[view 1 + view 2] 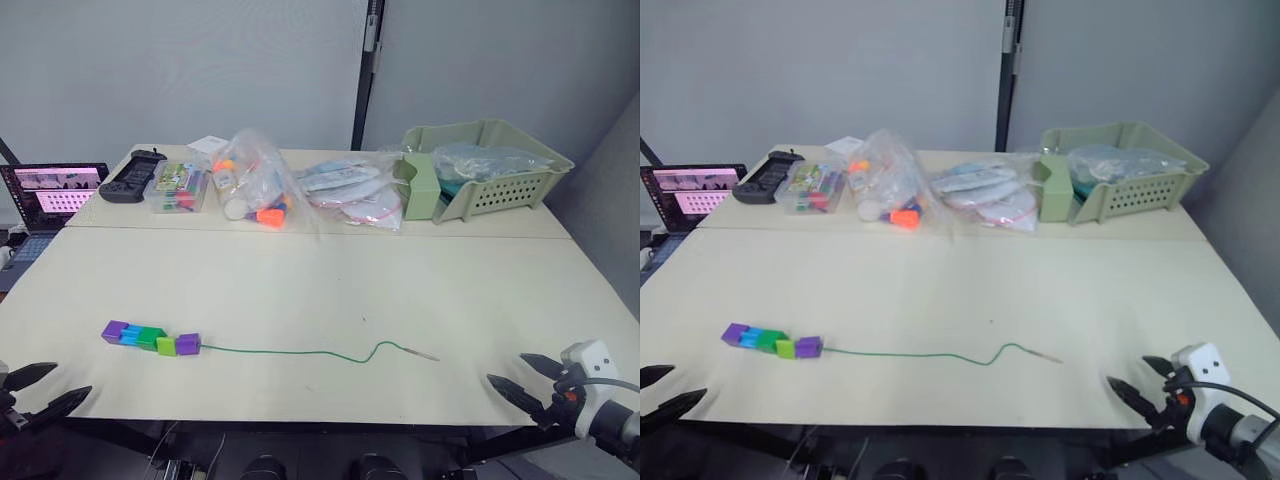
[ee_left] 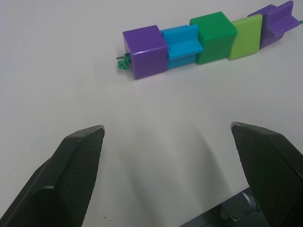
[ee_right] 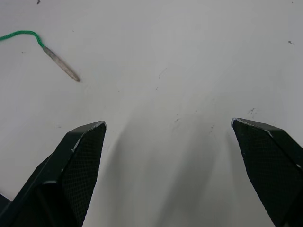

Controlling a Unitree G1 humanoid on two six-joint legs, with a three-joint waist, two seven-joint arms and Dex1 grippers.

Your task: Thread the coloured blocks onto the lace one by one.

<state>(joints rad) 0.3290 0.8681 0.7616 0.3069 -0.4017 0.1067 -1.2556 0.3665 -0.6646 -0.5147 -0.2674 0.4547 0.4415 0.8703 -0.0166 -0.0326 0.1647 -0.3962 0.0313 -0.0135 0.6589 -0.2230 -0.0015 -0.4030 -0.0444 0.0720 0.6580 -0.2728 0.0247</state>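
Observation:
Several coloured blocks (image 1: 150, 338) lie in a row on the cream table, front left: purple, blue, dark green, lime green, purple. They sit strung on the green lace (image 1: 300, 352), whose knot (image 2: 122, 63) shows at the first purple block. The lace runs right to its pale stiff tip (image 1: 420, 352), also seen as the tip (image 3: 61, 69) lying free. My left gripper (image 1: 35, 392) is open at the table's front left edge, short of the blocks. At the front right edge my right gripper (image 1: 525, 378) is open and empty, right of the tip.
Along the table's back stand a pale green basket (image 1: 490, 170), clear bags of toys (image 1: 255, 185), a clear box of coloured items (image 1: 178, 188) and a black device (image 1: 132, 176). A laptop (image 1: 50, 195) sits at far left.

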